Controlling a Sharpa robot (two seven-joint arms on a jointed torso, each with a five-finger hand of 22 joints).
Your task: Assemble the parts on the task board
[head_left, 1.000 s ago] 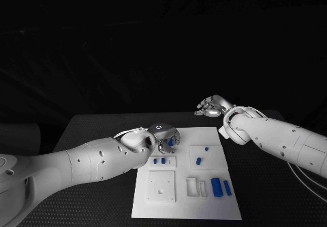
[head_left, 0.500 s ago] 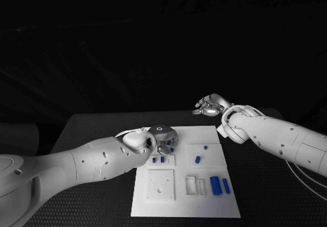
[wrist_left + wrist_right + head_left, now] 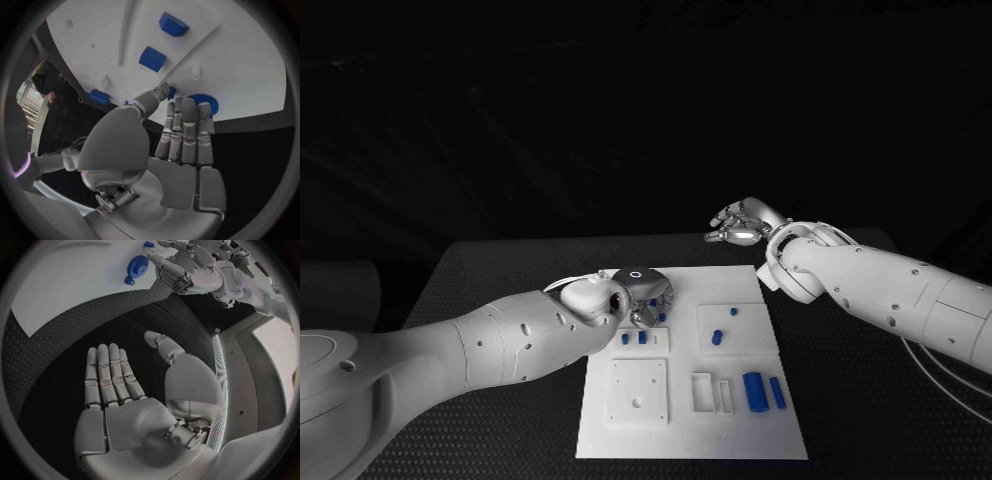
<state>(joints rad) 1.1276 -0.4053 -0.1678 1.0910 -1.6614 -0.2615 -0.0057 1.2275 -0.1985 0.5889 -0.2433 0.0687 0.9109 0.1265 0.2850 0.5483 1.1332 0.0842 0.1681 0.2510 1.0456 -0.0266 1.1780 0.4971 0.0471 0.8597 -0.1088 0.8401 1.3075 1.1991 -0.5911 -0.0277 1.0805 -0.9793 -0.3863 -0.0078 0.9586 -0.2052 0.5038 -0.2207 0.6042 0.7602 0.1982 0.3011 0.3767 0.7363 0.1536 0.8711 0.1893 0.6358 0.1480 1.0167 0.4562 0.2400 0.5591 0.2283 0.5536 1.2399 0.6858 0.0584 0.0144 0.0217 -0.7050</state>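
The left hand [image 3: 643, 293] hung over the far left part of the task board [image 3: 687, 440], fingers straight and side by side with the thumb bent toward them; in the left wrist view [image 3: 156, 150] its fingertips [image 3: 187, 111] reached to a round blue toothed part [image 3: 206, 102] lying on the board near its edge, and I could not tell whether they touched it or held anything. Two small blue block parts [image 3: 152, 58] stood in a raised section of the board just beyond the fingers, and another blue part [image 3: 99, 96] sat at the board's edge beside the thumb. The right hand [image 3: 741, 223] was lifted above the black table [image 3: 473, 270] past the board's far right corner, well apart from the parts; the right wrist view [image 3: 134, 390] showed it flat and spread, holding nothing. Nearer the robot, two blue cylinders [image 3: 764, 392] lay on the board's right side, next to a white square plate [image 3: 640, 391]
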